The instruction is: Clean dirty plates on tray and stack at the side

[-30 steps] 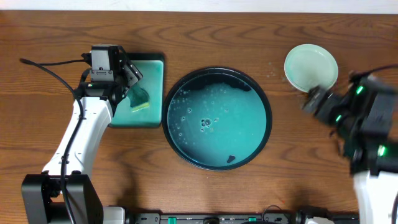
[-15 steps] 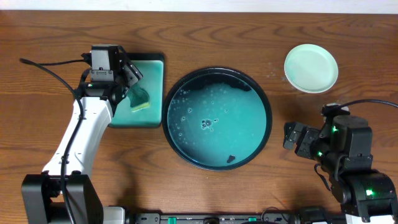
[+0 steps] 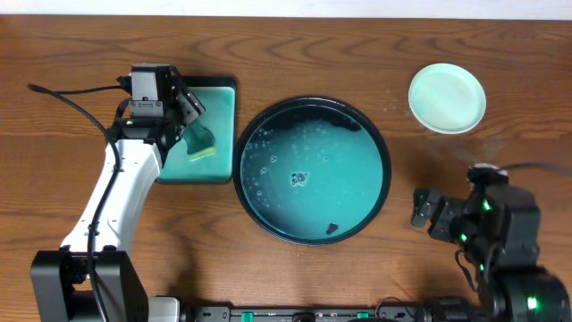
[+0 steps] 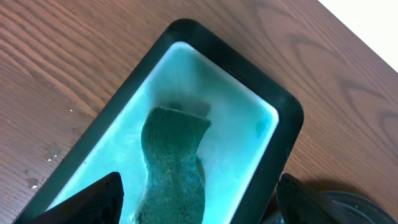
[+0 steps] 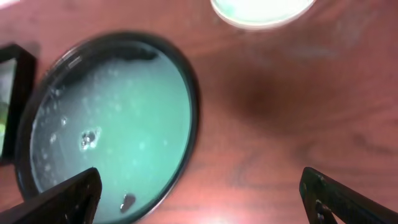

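Note:
The tray (image 3: 386, 170) lies mid-table, holding teal soapy water, bubbles and a dark speck; no plate shows in it. A pale mint plate (image 3: 447, 97) rests on the wood at the far right; I cannot tell whether others lie under it. My left gripper (image 3: 190, 114) hangs open over the green sponge dish (image 3: 223, 134), its fingers either side of the teal sponge (image 4: 174, 162) without touching it. My right gripper (image 3: 418, 208) stands open and empty at the front right, just right of the tray. The right wrist view shows the tray (image 5: 106, 124) and the plate (image 5: 261, 9).
The green rectangular sponge dish (image 4: 286, 118) sits directly left of the tray, almost touching its rim. A black cable (image 3: 71, 98) trails across the wood beside the left arm. Bare wood lies between the tray and the plate.
My right arm has drawn back from beside the plate to the front right of the table, still open and empty. The left arm, sponge and tray have not moved.

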